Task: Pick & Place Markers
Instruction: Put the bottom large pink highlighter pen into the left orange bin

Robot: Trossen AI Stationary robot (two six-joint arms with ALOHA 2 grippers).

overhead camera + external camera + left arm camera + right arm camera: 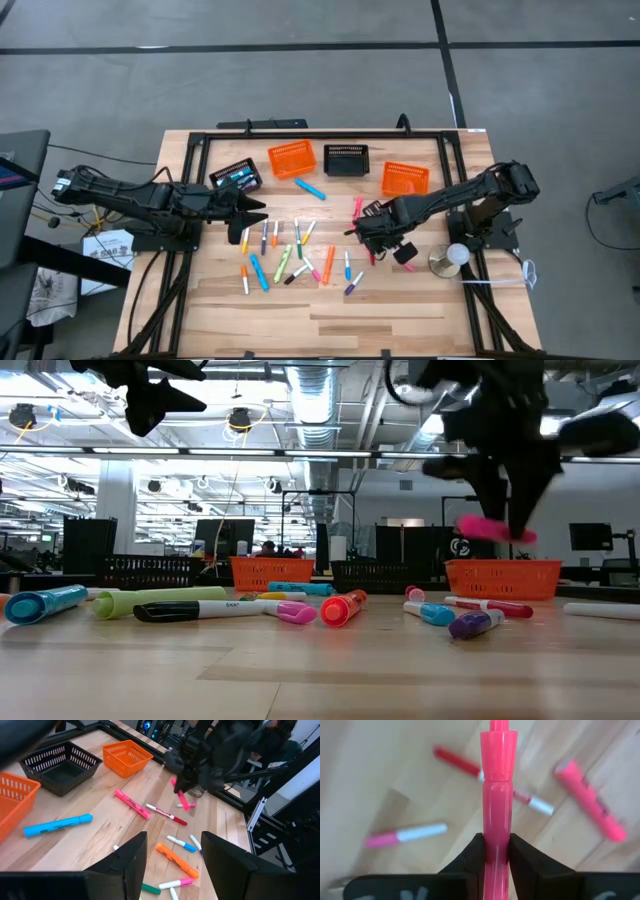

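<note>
Pick step: we are holding one pink marker (pixel 496 795) clear of the table (pixel 400 315).
Right gripper (pixel 495 851) is pinching it mid-barrel above the scattered markers (pixel 290 255); left gripper (pixel 172 851) is hanging spread nearby. Next, we judge, carrying it to a basket (pixel 404 178) and releasing.

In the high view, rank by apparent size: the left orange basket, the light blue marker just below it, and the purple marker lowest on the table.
Largest to smallest:
1. left orange basket
2. light blue marker
3. purple marker

The two markers look close in length, so their order is unsure.
</note>
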